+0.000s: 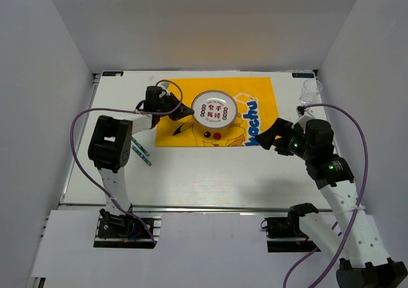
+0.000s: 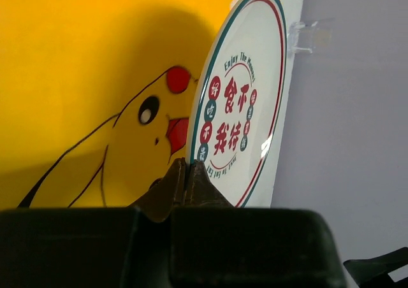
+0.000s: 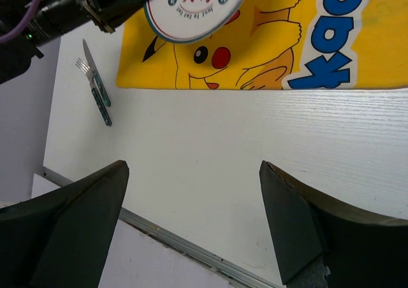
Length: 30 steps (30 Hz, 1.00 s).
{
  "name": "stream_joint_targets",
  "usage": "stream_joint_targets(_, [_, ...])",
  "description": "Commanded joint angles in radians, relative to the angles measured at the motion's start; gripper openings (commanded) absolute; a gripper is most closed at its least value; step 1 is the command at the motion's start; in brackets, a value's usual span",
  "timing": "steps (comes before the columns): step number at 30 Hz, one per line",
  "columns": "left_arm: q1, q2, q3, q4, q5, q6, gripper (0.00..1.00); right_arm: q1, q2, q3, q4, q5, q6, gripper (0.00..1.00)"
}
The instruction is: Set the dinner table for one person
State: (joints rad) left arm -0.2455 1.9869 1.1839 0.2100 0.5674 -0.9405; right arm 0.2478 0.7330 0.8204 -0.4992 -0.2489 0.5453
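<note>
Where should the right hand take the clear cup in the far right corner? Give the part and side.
Grip the clear cup across its side wall, below the rim, bringing the open right hand in level from the near-left. It seems to stand upright, and enclosure walls crowd its far and right sides.

left arm [image 1: 115, 186] and right arm [image 1: 344, 205] alike: white links, black joint housings, black bases. a purple cable [image 1: 72, 135] loops along each. left gripper [image 1: 189, 113] and right gripper [image 1: 266, 136] matt black, with wedge-shaped fingers [image 3: 73, 227]; small green lights [image 1: 294, 146] glow on the right arm
</note>
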Motion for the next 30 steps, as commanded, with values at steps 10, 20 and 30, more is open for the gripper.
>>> stream_joint_targets(10, [-0.051, 0.208, 0.344, -0.056, -0.003, 0.015, 0.0, -0.007, 0.003, -0.017, 0.05, 0.023, -0.019, 0.89])
stream_joint_targets(20, [-0.061, 0.267, 0.393, -0.115, -0.049, 0.032, 0.0, -0.012, 0.014, -0.01, 0.042, 0.033, -0.034, 0.89])
stream_joint_targets(30, [-0.061, 0.222, 0.344, -0.109, -0.066, 0.031, 0.0, -0.019, 0.051, -0.02, 0.083, 0.005, -0.022, 0.89])
